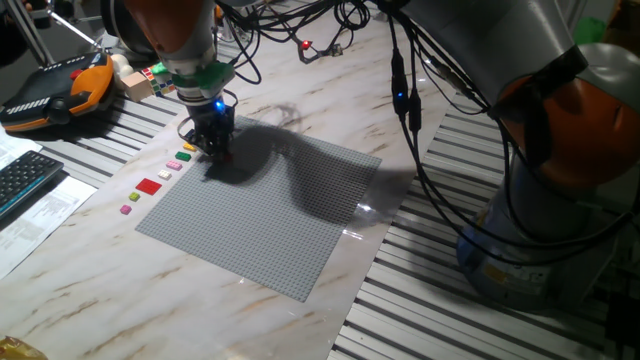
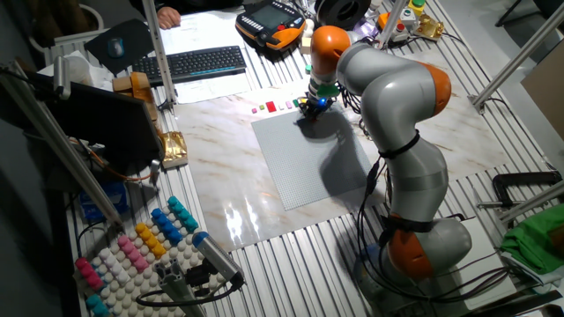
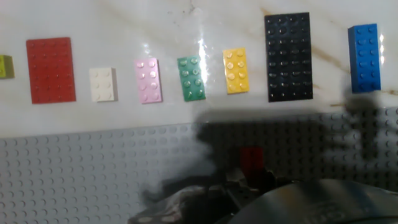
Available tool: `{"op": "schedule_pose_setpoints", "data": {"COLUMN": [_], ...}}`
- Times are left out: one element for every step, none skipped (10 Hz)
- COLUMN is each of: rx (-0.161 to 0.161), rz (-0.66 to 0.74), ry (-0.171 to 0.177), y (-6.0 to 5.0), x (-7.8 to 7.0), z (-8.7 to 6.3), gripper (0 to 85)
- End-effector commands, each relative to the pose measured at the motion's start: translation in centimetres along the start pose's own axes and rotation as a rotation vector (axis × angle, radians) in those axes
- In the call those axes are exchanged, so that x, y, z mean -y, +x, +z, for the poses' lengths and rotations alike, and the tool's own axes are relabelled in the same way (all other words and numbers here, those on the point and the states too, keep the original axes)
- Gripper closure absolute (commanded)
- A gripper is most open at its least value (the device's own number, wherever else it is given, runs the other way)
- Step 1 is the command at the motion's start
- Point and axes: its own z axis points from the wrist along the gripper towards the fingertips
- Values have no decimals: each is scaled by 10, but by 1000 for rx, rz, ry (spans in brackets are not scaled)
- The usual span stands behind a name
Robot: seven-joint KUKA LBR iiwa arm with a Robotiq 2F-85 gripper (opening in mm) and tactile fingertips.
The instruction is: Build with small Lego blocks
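Small Lego blocks lie in a row on the marble beside the grey baseplate [image 3: 93, 168]: yellow-green [image 3: 5, 66], large red [image 3: 51, 70], white [image 3: 103, 84], pink [image 3: 148, 80], green [image 3: 191, 78], yellow [image 3: 236, 71], large black [image 3: 289, 56] and blue [image 3: 364, 58]. My gripper [image 1: 213, 142] is low over the baseplate's far left corner [image 1: 215, 165], next to the row. In the hand view its blurred fingers [image 3: 249, 183] close around a small red block [image 3: 251, 158] right at the plate's studs. The gripper also shows in the other fixed view [image 2: 310, 107].
An orange teach pendant [image 1: 55, 90] and a keyboard [image 1: 25, 175] lie left of the row, with papers beside them. Black cables [image 1: 410, 110] hang over the table's far side. The arm's base [image 2: 423, 246] stands at the baseplate's right. A tray of coloured pegs [image 2: 132, 251] sits apart.
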Motion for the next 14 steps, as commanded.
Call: {"op": "schedule_pose_setpoints", "data": {"rx": [3,3,3,7,9,10,11,13,15,15,13,13,12,12], "rz": [1,1,1,1,-2,-2,-2,-2,-2,-2,-2,-2,-6,-7], "ry": [3,1,1,-3,-4,-5,-4,-7,-8,-7,-8,-8,-10,-11], "y": [-2,-4,-5,-6,-7,-6,-6,-6,-6,-6,-8,-9,-10,-11], "x": [1,1,1,1,1,0,1,1,1,1,1,1,2,2], "z": [0,0,1,3,5,5,6,9,10,10,9,9,9,9], "gripper": [843,843,843,843,843,843,843,843,843,843,843,843,843,843]}}
